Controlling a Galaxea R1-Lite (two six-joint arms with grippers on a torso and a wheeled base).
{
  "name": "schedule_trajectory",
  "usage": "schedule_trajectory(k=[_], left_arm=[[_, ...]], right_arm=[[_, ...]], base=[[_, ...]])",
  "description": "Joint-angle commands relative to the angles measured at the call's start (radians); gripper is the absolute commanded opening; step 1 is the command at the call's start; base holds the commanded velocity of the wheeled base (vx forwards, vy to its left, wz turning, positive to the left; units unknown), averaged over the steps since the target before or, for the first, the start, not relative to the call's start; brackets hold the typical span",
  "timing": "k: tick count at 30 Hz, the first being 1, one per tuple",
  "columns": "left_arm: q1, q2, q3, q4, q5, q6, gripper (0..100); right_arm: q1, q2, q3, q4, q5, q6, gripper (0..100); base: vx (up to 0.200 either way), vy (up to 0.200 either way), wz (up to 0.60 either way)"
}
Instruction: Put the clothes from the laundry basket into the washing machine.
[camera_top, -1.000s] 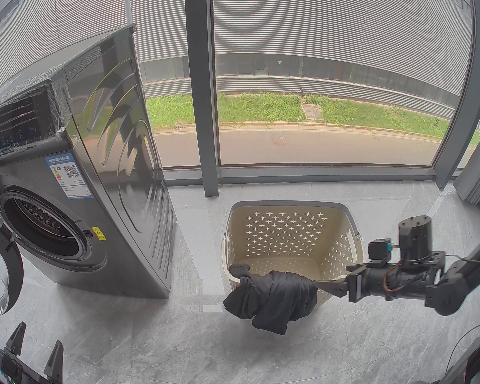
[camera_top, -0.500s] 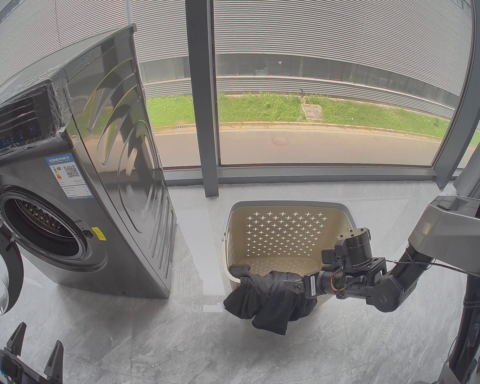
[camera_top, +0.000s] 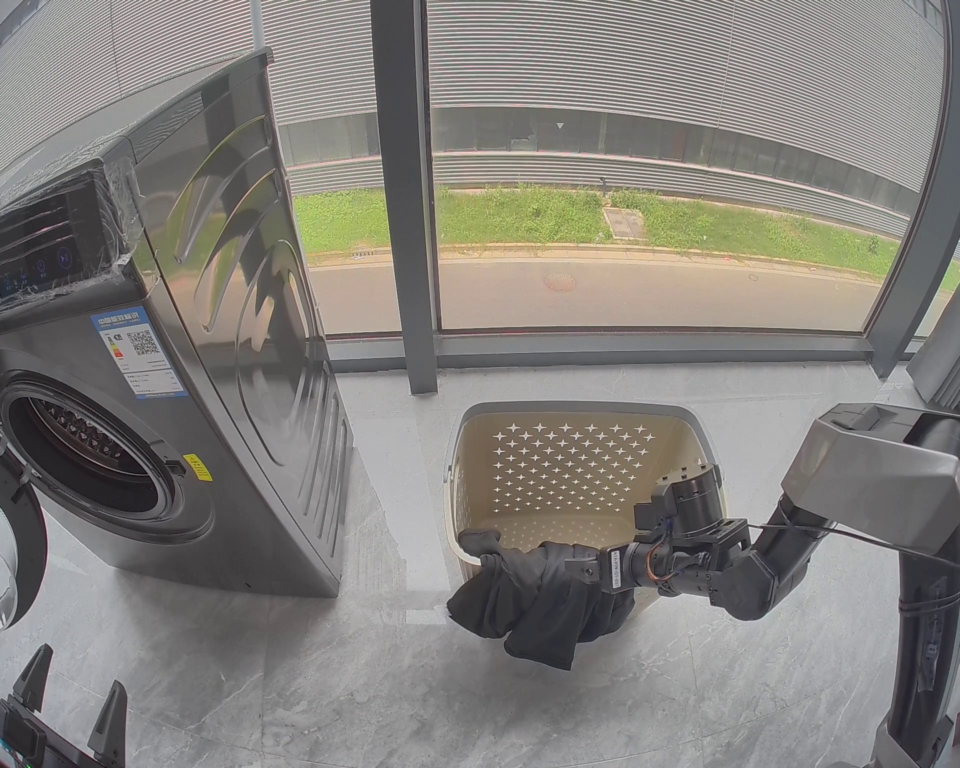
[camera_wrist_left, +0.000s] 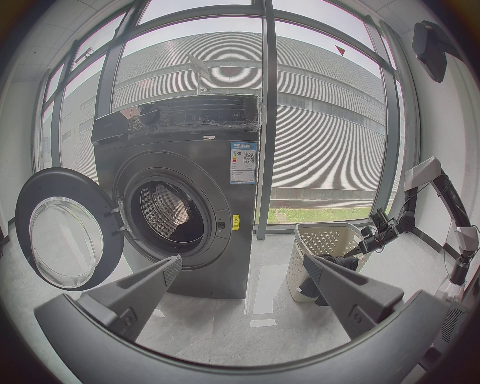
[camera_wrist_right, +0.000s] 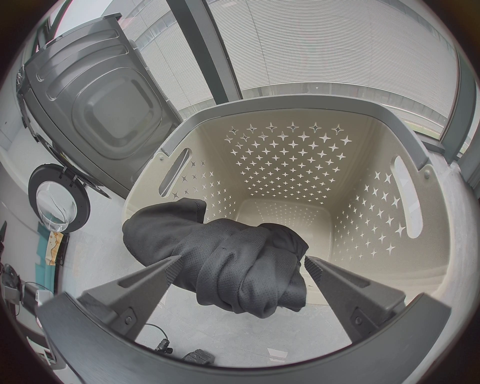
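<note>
Pick-up step, by my reading: the right tool (camera_wrist_right: 241, 260) gapes wide astride the dark garment (camera_top: 530, 605), gripping nothing. The garment drapes over the 6 o'clock rim of the laundry basket (camera_top: 580, 409). The next move calls for closing, lifting and carrying it toward the washing machine (camera_top: 200, 330) at 9 o'clock.

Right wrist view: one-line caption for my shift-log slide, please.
Right gripper, jaws open, straddles the dark garment draped over the rim of the laundry basket.

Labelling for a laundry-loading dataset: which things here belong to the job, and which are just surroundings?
Job: basket; garment, draped over its rim; washing machine, door open; right gripper, open around the garment.
Surroundings: window frame; floor; grass outside.
</note>
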Motion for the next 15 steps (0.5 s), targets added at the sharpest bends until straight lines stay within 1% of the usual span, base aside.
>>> schedule_trajectory(k=[1, 3, 13, 14, 15], left_arm=[[0.000, -0.016, 0.018, 0.000, 0.001, 0.001, 100], [0.000, -0.016, 0.018, 0.000, 0.001, -0.001, 100], [0.000, -0.016, 0.018, 0.000, 0.001, -0.001, 100], [0.000, -0.016, 0.018, 0.000, 0.001, -0.002, 100], [0.000, -0.016, 0.018, 0.000, 0.001, -0.002, 100]], right_arm=[[-0.003, 0.033, -0.021, -0.001, 0.001, 0.004, 100], [-0.011, 0.045, -0.036, 0.003, 0.001, 0.004, 100], [-0.011, 0.079, -0.050, -0.009, 0.001, 0.004, 100], [-0.011, 0.082, -0.052, -0.009, 0.001, 0.004, 0], [-0.011, 0.084, -0.052, -0.010, 0.001, 0.004, 0]], base=[[0.000, 0.000, 0.00], [0.000, 0.000, 0.00], [0.000, 0.000, 0.00], [0.000, 0.000, 0.00], [0.000, 0.000, 0.00]])
